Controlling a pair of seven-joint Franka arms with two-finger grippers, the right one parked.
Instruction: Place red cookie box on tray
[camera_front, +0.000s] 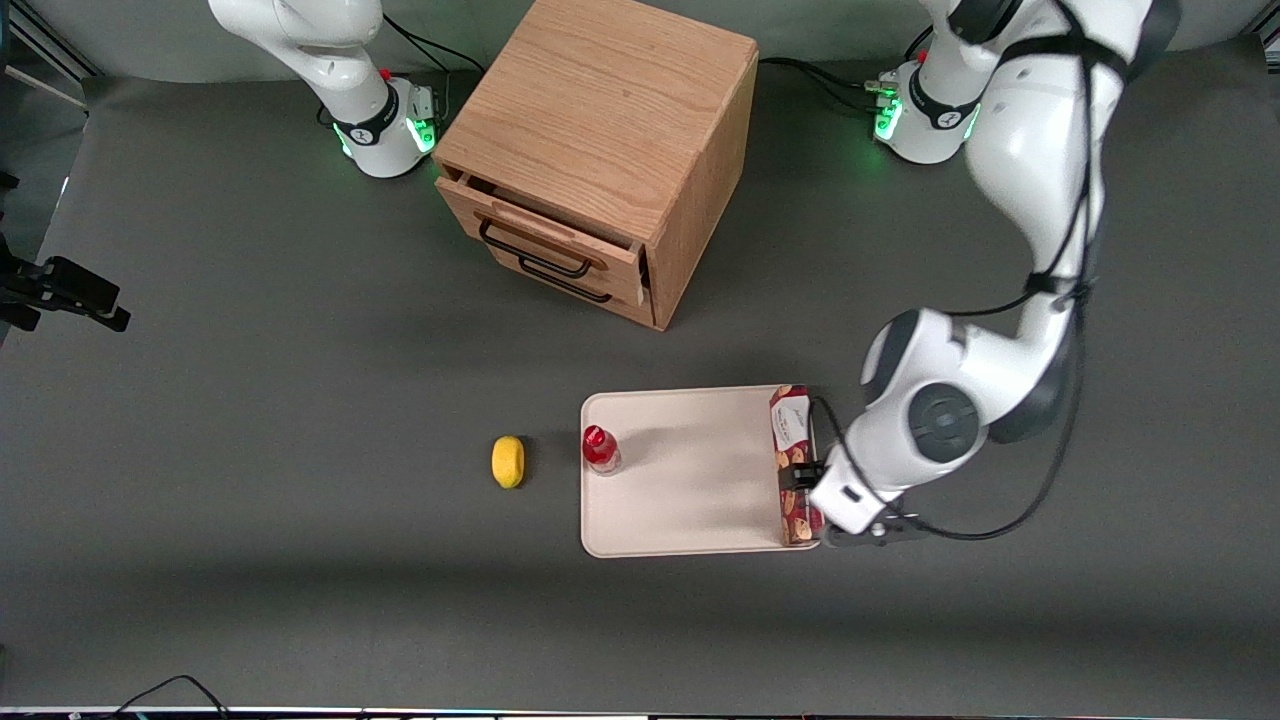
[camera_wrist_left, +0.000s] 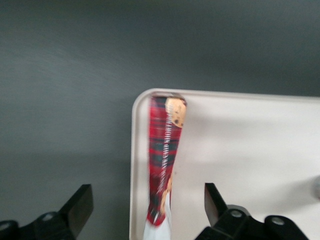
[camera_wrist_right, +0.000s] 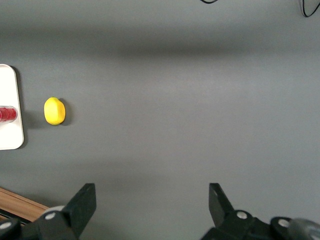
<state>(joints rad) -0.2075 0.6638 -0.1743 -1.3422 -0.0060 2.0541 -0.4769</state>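
Observation:
The red cookie box (camera_front: 793, 430) stands on its long narrow edge on the cream-white tray (camera_front: 690, 490), along the tray's rim at the working arm's end. Its white label end is farther from the front camera. My left gripper (camera_front: 800, 478) is just above the box's middle, open, with a finger on each side and neither touching it. In the left wrist view the box (camera_wrist_left: 165, 150) runs between the fingertips (camera_wrist_left: 82, 200) of the gripper (camera_wrist_left: 149, 205), on the tray (camera_wrist_left: 240, 165).
A small red-capped bottle (camera_front: 600, 448) stands on the tray's edge toward the parked arm's end. A yellow lemon (camera_front: 508, 461) lies on the table beside it. A wooden drawer cabinet (camera_front: 600, 150) stands farther from the front camera, with its top drawer slightly open.

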